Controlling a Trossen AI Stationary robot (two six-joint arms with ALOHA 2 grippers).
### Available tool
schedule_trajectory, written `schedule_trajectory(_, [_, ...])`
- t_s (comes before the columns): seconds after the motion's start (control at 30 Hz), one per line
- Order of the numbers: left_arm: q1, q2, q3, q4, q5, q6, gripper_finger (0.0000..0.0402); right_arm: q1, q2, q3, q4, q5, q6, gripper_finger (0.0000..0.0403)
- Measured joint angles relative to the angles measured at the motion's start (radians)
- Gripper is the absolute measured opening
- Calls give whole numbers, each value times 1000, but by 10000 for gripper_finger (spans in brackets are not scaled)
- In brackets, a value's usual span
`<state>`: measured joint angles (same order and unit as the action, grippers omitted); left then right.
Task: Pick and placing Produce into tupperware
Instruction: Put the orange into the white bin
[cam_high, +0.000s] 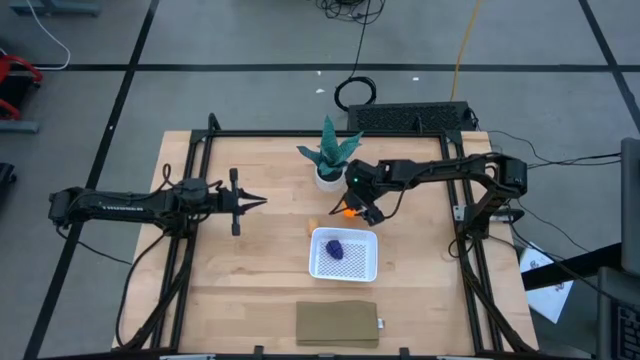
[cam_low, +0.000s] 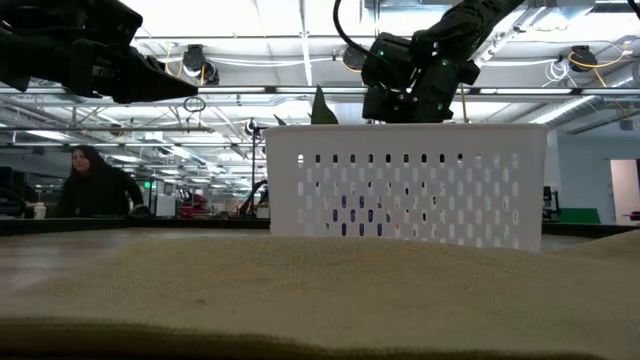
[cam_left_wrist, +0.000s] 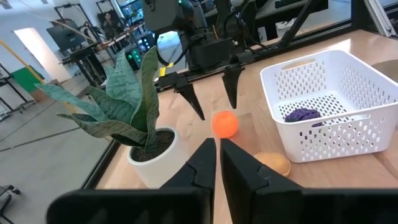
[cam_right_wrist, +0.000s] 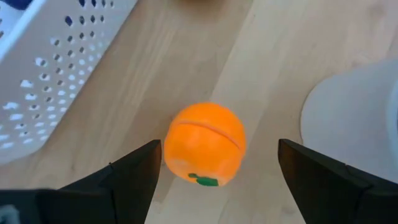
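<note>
Wooden tabletop, mid-task: the right gripper (cam_right_wrist: 217, 165) hangs with fingers spread either side of the orange ball (cam_right_wrist: 205, 145) (glossy, seamed, green-marked), which sits between potted plant (cam_high: 329, 160) and white tupperware (cam_high: 368, 268). Next, presumably: lower, close, lift into the tupperware beside the purple piece (cam_high: 335, 248). Left gripper (cam_high: 262, 201) waits apart, fingers pressed together.

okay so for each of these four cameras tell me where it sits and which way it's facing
High: overhead, straight down on the table; both arms show.
Low: at tabletop height, level across a tan pad at the tupperware; both grippers overhead.
Left wrist: past the left gripper, at the plant, orange ball and the right gripper.
Right wrist: down between open fingers at the ball.
Both wrist views share the ball and tupperware.
</note>
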<state>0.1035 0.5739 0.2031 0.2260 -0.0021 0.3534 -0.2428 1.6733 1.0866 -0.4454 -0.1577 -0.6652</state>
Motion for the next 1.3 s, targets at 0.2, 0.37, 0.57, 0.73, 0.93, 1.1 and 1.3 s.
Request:
schedule_trajectory(0.2, [0,0,0,-16,0,-1,16,-4,8,0,-5,-2,101,313])
schedule_trajectory(0.37, [0,0,0,-16,0,-1,3,-4,8,0,14,-25,110,313])
schedule_trajectory(0.57, [0,0,0,-22,0,-1,15,-4,27,0,42,-42,108,313])
schedule_trajectory(0.73, [0,0,0,-24,0,-4,28,-4,64,1,61,-58,127,313])
schedule_trajectory(0.93, [0,2,0,-31,0,-3,18,-5,118,0,84,-56,145,313])
schedule_trajectory(1.1, [0,2,0,-38,0,-3,3,-13,133,0,78,-56,153,313])
schedule_trajectory(1.3, [0,2,0,-43,0,-1,12,-19,134,0,71,-54,156,313])
